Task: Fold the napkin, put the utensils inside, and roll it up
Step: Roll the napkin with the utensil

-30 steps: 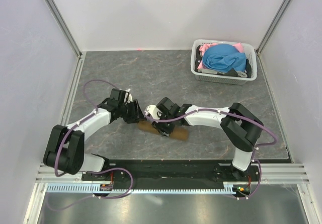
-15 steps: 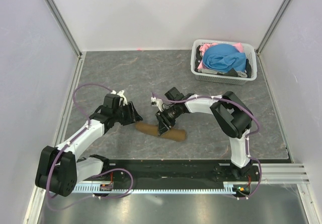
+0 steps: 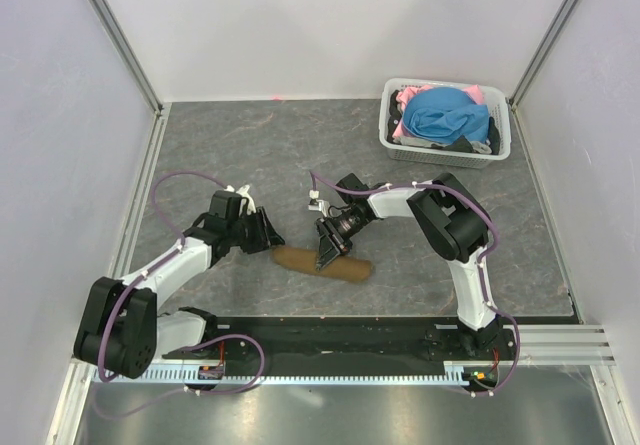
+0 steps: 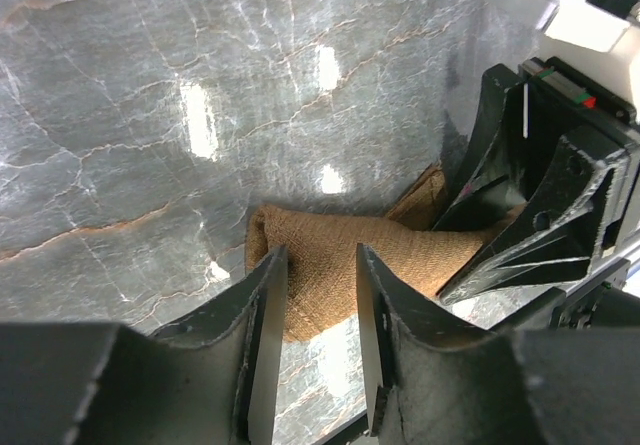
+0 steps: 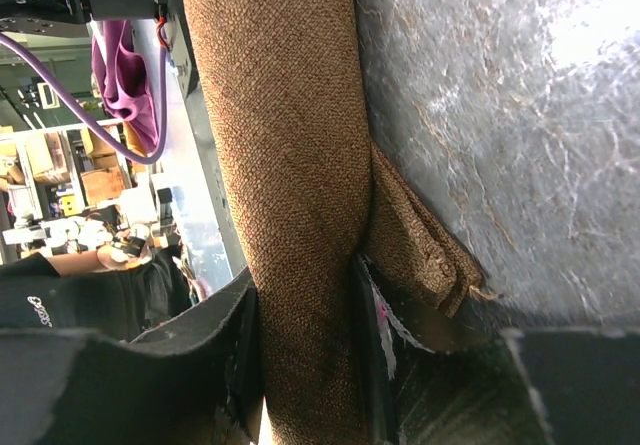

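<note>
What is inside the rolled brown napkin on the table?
Only brown cloth shows: the napkin lies rolled, the right gripper closed around it. No fork is visible in any view; the cloth covers whatever is inside, so I cannot tell.

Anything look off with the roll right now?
Yes: a loose flap sticks out from the side of the rolled napkin, beside the fingers of the right gripper. It looks untucked.
</note>
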